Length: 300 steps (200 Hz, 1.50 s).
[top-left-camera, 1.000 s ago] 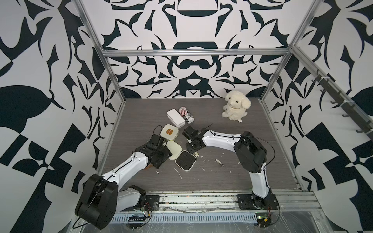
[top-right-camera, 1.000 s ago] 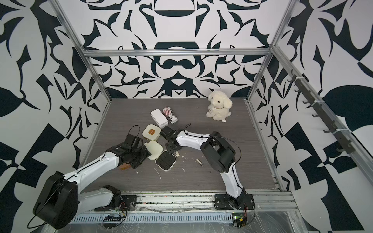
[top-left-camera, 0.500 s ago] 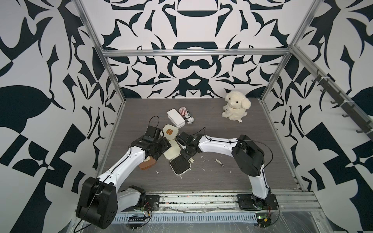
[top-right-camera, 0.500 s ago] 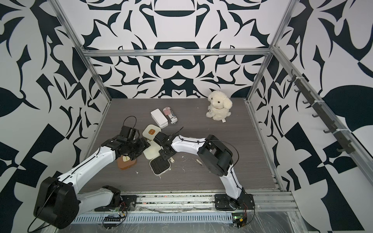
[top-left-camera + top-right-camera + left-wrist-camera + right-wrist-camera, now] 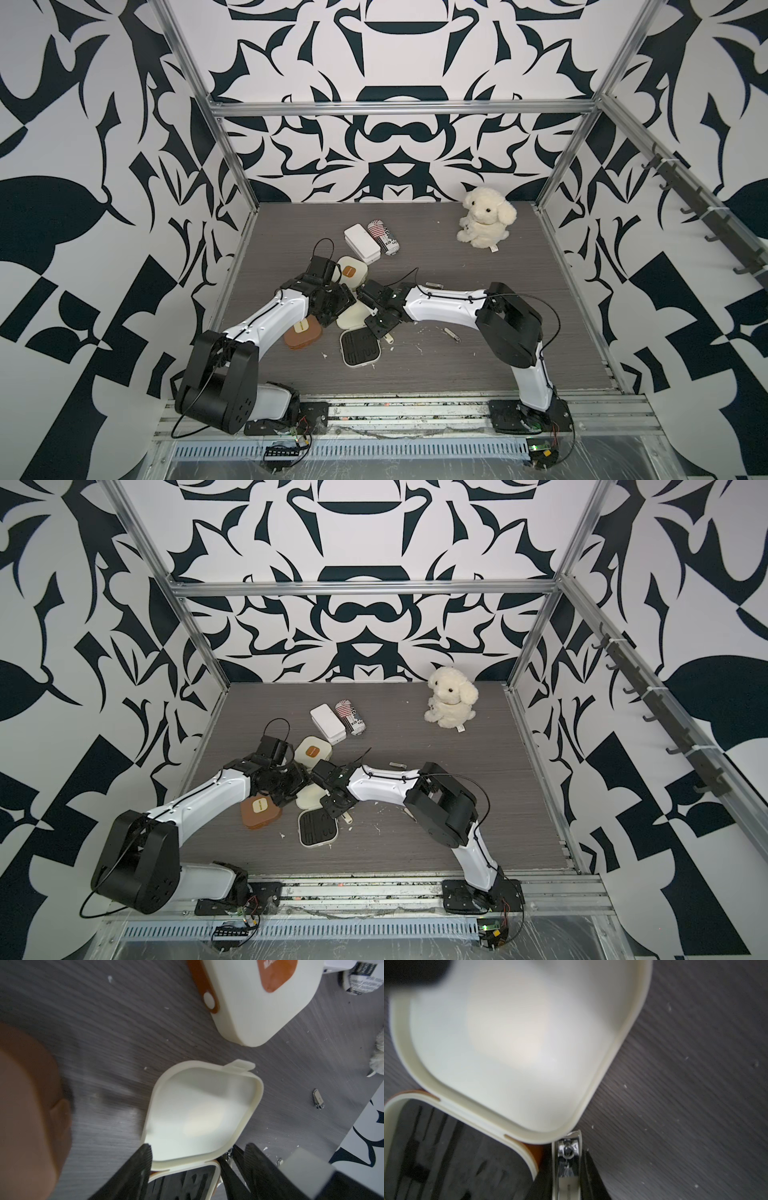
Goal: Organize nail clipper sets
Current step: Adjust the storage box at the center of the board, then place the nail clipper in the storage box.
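Nail clipper (image 5: 568, 1164) between right hand (image 5: 566, 1180) fingers

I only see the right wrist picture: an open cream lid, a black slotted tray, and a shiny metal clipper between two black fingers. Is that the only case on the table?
Observer: No. A closed tan-brown rounded-square case lies just beside it.
Operator: What is the other arm doing?
Observer: The left gripper has its fingers on either side of the open cream rounded-square case, at the hinge end. They do not pinch it.
Operator: Any more clippers about?
Observer: Yes. Besides the held metal clipper, a loose metal clipper lies on the grey table, right of the open case.
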### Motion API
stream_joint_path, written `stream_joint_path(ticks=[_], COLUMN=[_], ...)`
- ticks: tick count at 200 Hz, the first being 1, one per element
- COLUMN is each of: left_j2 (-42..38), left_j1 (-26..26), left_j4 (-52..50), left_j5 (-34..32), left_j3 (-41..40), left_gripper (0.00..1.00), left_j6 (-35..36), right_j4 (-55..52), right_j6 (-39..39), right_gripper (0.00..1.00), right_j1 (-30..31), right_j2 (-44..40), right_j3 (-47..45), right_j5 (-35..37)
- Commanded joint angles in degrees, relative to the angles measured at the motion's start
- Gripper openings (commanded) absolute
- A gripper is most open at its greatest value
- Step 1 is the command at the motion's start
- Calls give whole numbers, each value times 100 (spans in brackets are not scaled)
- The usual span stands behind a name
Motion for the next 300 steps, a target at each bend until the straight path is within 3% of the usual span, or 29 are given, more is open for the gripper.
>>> stream_joint_path(ticks=[1, 52, 136, 174, 197, 237, 270, 300], left_j2=[-275, -985, -827, -1088, -1162, -149, 712, 1112], left_j1=[10, -94, -1040, -982, -522, -42, -34, -8], left_j4=[109, -25, 413, -386, -596, -373, 24, 464], left_j5=[212, 276, 341, -148, -28, 607, 947, 1059], left_j3=[-374, -944, -1029, -632, -334, 460, 854, 597], left_gripper=[75, 77, 78, 77, 70, 57, 55, 55], left_j6=[-158, -427, -1146, -856, -492, 145, 364, 308], right_j4=[70, 230, 60, 78, 426, 579, 640, 754], right_j6=[273, 580, 520, 393, 332, 337, 509, 687], right_gripper=[6, 7, 6, 7, 6, 7, 6, 5], right_j1=[-45, -352, -657, -657, -638, -324, -98, -40], right_j2=[-379, -1001, -1780, -1932, -2089, -2078, -1932, -1985], right_j3=[-139, -821, -953, -928, -1158, -1131, -1116, -1258], right_j5=[0, -5, 169, 61, -176, -187, -32, 80])
